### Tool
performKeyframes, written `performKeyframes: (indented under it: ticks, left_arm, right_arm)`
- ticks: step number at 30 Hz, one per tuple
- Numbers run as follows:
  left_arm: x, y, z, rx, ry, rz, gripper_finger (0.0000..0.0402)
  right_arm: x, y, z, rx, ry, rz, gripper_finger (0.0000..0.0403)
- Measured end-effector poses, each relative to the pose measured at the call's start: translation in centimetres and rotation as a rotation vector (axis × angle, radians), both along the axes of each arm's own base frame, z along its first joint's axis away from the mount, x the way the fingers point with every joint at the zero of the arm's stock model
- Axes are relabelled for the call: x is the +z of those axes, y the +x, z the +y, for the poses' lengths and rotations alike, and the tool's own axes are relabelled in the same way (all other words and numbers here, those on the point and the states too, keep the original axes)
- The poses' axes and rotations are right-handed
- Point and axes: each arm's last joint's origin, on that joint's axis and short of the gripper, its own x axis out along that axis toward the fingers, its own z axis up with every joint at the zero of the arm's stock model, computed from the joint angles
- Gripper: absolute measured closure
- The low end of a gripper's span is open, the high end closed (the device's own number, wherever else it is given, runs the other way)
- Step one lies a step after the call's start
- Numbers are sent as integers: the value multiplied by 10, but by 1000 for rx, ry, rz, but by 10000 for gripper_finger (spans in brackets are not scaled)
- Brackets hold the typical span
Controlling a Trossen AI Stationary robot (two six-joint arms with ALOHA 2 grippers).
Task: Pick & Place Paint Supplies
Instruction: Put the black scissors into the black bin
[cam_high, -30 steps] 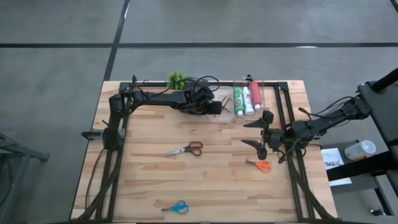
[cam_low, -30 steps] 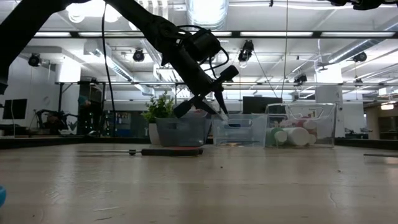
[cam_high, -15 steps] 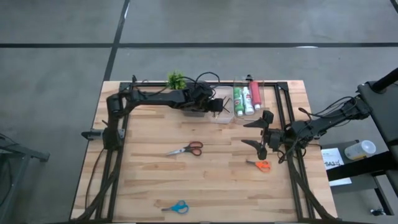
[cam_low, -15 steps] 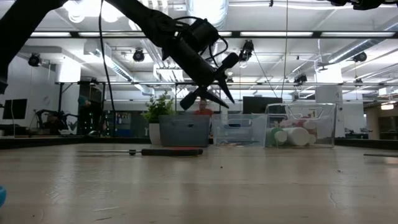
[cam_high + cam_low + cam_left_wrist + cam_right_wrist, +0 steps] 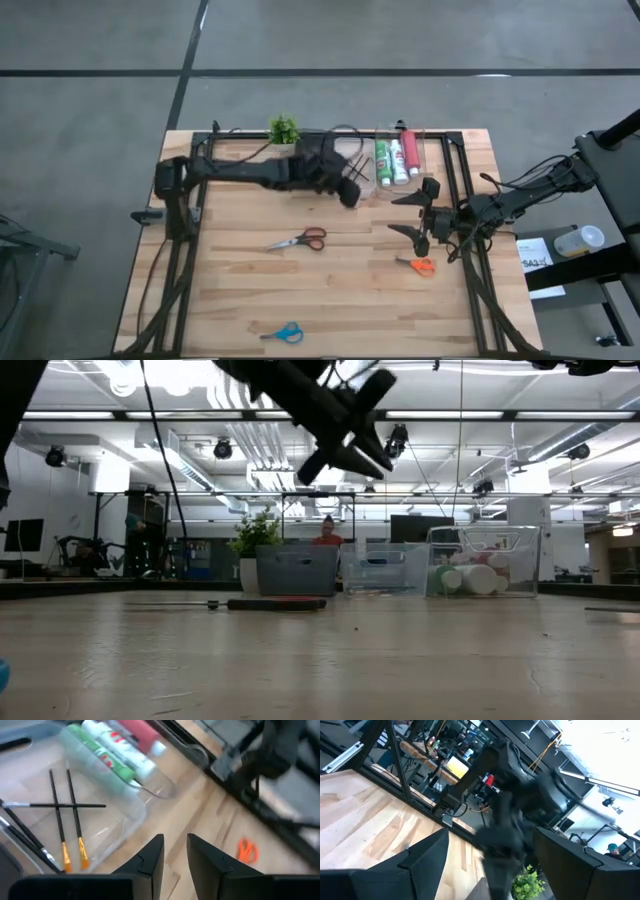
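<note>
Three paint tubes, green (image 5: 97, 751), white (image 5: 122, 751) and pinkish-red (image 5: 142, 731), lie side by side in a clear bin (image 5: 398, 158) at the far edge. Thin dark brushes (image 5: 65, 815) lie crossed in the clear tray (image 5: 358, 172) beside it. Red-handled scissors (image 5: 300, 240), orange-handled scissors (image 5: 421, 265) and blue-handled scissors (image 5: 285, 332) lie flat on the wooden table. My left gripper (image 5: 175, 854) hangs open and empty, high above the table just near of the brush tray. My right gripper (image 5: 408, 215) waits open at the right, above the orange scissors.
A small green potted plant (image 5: 284, 128) stands at the far edge, left of the bins. A black frame (image 5: 455, 190) runs along the table's right and far sides. The wood between the three pairs of scissors is bare. A person in red (image 5: 327, 535) shows beyond the table.
My left gripper has risen well clear of the brush tray and drawn a little toward the near edge, rolling about its own axis as it went. The brushes stay in the tray.
</note>
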Motion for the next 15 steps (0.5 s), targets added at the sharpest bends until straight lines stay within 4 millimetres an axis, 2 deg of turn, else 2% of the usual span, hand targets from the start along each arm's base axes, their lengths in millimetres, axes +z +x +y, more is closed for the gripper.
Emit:
performKeyframes:
  ticks: [7, 11, 15]
  left_arm:
    - [4, -10, -56, -158, 290, 168, 308]
    - [-9, -24, -75, -238, 301, 363, 308]
    - [-16, -36, -91, -289, 297, 484, 308]
  right_arm:
    - [0, 0, 0, 0, 0, 0, 115]
    - [0, 0, 0, 0, -5, 0, 115]
    - [0, 0, 0, 0, 0, 0, 115]
